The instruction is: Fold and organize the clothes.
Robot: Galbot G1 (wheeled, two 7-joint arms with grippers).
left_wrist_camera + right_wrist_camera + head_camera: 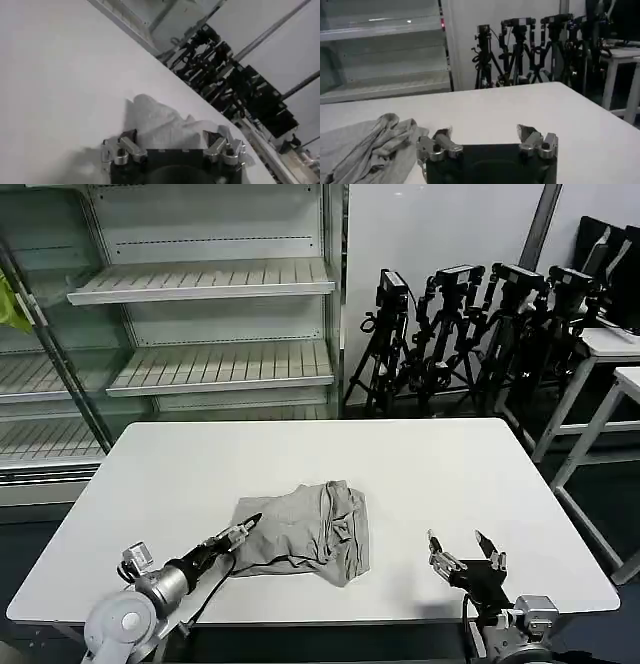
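The clothes are one light grey T-shirt (305,529), lying bunched and partly folded on the white table (450,474) near its front edge. My left gripper (245,529) reaches in low from the front left, its tips at the shirt's left edge. In the left wrist view that gripper (169,137) is open, and the grey T-shirt (160,122) lies just beyond and between the spread fingers. My right gripper (462,544) stands open over bare table to the right of the shirt, apart from it. The right wrist view has this gripper (482,132) empty, with the T-shirt (375,145) off to one side.
Behind the table stands a white shelf unit (210,284). A row of black camera tripods (470,334) lines the back wall. Side tables (610,344) stand to the right. A yellow-green cloth scrap (12,304) hangs at the far left.
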